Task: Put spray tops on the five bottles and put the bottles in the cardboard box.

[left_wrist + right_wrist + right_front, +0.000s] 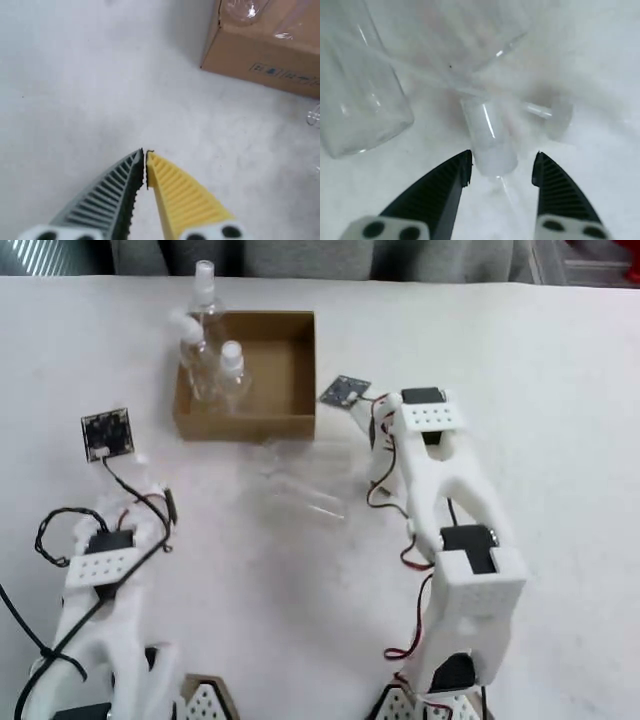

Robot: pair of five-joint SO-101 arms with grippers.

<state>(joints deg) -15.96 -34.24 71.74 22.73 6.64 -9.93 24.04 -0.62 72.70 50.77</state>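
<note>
Standing in the open brown cardboard box [245,425], spray-topped clear plastic bottles [231,365] rise above its rim. A clear bottle on its side [360,95] and a white spray top [487,137] lie on the white table [560,390]. The right gripper [502,156], jaws apart, straddles the top. The left gripper [145,152], jaws together, hangs near the box.

Table [560,390] is white; cardboard box [245,426] is brown. Bottles [229,386] are clear, spray tops [231,352] white. Left claw [145,155] is ribbed grey and yellow; right claw [501,160] ribbed black.
</note>
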